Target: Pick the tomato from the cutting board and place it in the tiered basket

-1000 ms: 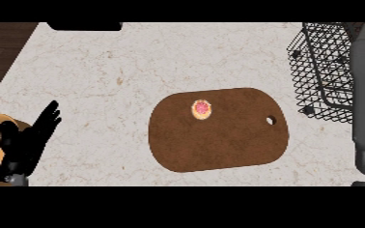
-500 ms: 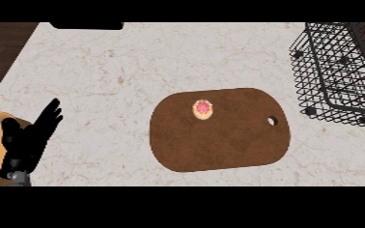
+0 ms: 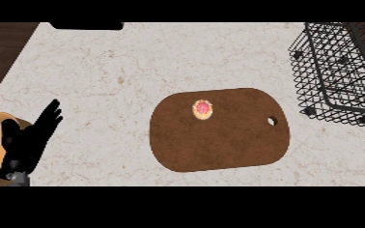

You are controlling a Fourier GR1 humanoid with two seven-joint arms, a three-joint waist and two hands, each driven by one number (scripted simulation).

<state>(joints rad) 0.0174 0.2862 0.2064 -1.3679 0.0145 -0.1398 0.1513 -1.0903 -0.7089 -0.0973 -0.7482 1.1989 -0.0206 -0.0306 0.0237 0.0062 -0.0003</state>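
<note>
Resting at the lower left edge of the head view, the robot's left hand (image 3: 28,142) is released, its black fingers straight and pointing up, holding nothing. It sits over the pale speckled counter (image 3: 128,72), just beside a sliver of something orange (image 3: 8,121) at the left border; what that thing is cannot be told. The right hand does not show anywhere in the view.

Further in, near the middle of the counter, lies the brown cutting board (image 3: 221,140), a rounded slab with a small hole close to its right end. The tomato (image 3: 203,109) sits on the board's upper part, left of the hole, small and reddish with a paler rim. It is well apart from the left hand.

To the right and beyond the board stands the tiered basket (image 3: 331,72), a black wire frame cut off by the right border. Its lower corner comes near the board's right end without touching it. At the far edge, a dark object (image 3: 85,25) lies along the counter's top left.
</note>
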